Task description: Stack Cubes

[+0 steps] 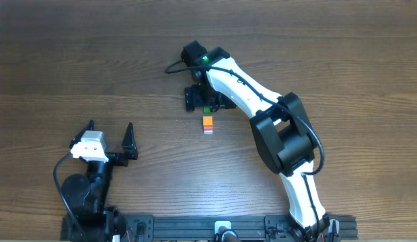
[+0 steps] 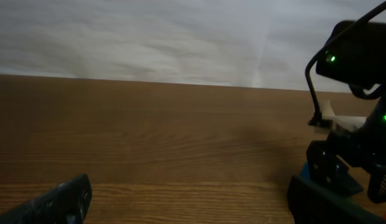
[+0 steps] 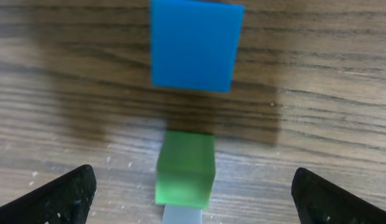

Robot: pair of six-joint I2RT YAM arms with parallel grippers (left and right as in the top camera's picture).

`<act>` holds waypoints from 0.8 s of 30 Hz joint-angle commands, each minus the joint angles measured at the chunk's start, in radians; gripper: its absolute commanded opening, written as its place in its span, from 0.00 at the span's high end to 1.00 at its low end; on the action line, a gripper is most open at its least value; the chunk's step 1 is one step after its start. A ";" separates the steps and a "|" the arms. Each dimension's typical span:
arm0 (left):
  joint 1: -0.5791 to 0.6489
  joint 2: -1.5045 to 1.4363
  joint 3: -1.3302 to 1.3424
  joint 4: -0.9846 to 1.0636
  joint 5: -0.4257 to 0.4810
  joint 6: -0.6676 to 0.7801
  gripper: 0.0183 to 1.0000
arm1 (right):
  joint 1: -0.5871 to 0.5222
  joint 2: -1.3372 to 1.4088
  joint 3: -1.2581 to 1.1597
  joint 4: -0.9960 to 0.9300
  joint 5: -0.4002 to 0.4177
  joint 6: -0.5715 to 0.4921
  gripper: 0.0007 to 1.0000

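Cubes: I see the blue cube [image 3: 196,43] just beside the green cube [image 3: 185,168] on the table [image 1: 60,54], beneath the right gripper [image 1: 207,101], fingers spread wide. Left gripper [image 1: 109,131] sits well apart, fingers also spread.

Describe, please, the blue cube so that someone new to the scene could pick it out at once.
On the wooden table, follow the right arm to its open gripper. Just beyond the green cube beneath it lies the blue cube, the only blue one.
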 commanded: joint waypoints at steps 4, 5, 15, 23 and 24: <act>0.005 -0.007 -0.009 0.004 0.010 0.015 0.00 | -0.012 0.034 0.019 0.014 0.014 0.016 0.03; 0.005 -0.007 -0.009 0.004 0.010 0.015 0.00 | -0.012 0.034 0.019 0.018 0.014 0.017 0.04; 0.005 -0.007 -0.009 0.004 0.010 0.015 0.00 | -0.014 0.034 0.014 0.016 0.015 0.039 0.09; 0.005 -0.007 -0.009 0.004 0.010 0.015 0.00 | -0.011 0.034 0.009 0.005 0.023 0.054 0.10; 0.005 -0.007 -0.009 0.004 0.010 0.015 0.00 | -0.010 0.034 0.009 0.004 0.023 0.056 0.10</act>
